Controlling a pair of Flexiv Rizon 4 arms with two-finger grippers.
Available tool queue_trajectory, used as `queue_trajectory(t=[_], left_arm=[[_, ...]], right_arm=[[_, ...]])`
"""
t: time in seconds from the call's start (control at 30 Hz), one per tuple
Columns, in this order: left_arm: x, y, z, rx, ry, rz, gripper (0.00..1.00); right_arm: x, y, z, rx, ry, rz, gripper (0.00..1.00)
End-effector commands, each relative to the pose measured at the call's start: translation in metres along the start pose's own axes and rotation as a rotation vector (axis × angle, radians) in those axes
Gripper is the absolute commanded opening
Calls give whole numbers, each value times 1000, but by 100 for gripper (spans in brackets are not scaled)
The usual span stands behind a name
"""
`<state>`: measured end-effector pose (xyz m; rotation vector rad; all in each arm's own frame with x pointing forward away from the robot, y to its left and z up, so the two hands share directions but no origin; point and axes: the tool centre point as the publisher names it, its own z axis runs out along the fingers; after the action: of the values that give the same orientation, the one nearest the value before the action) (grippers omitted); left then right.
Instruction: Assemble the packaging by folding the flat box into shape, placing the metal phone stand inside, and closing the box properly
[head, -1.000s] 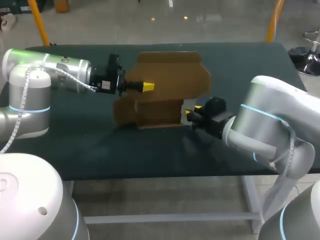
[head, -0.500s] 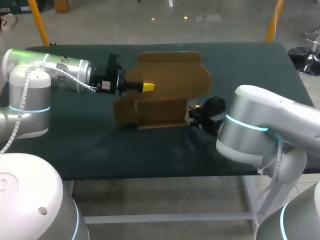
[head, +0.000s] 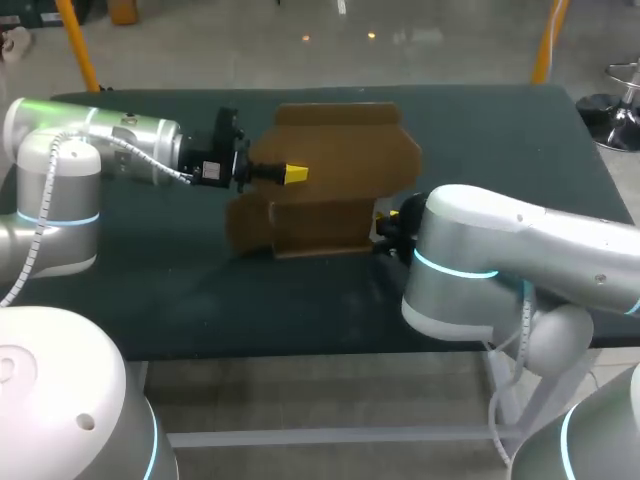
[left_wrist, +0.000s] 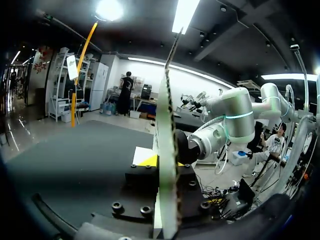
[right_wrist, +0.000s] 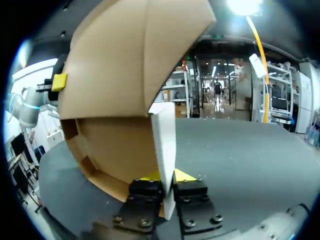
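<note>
Cardboard box (head: 340, 180): left hand (head: 295, 173) clamps one panel, right hand (right_wrist: 167, 176) grips a flap, largely hidden behind its arm.

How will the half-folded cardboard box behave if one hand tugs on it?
Likely floppy: the cardboard box is thin sheet, seen edge-on between the left hand's fingers. Probably light, as its open inside looks empty. The panels above the right hand meet at a crease, so they would likely hinge.
</note>
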<state>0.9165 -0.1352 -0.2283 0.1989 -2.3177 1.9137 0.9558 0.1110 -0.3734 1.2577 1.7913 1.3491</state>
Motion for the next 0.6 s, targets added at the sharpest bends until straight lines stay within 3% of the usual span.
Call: queue_trajectory(t=[0.03,0.07,0.1,0.6], left_arm=[[1,2,3,-19,-6,8,55],[2,0,3,-33,-12,14,89],[3,-2,4,-46,-20,21,100],[14,-26,-8,-128,-85,118,100]], right_arm=[[8,5,6,4,-344,2,0],[8,5,6,6,-343,3,0],[8,6,6,7,-343,3,0],[6,11,-3,26,-341,15,0]])
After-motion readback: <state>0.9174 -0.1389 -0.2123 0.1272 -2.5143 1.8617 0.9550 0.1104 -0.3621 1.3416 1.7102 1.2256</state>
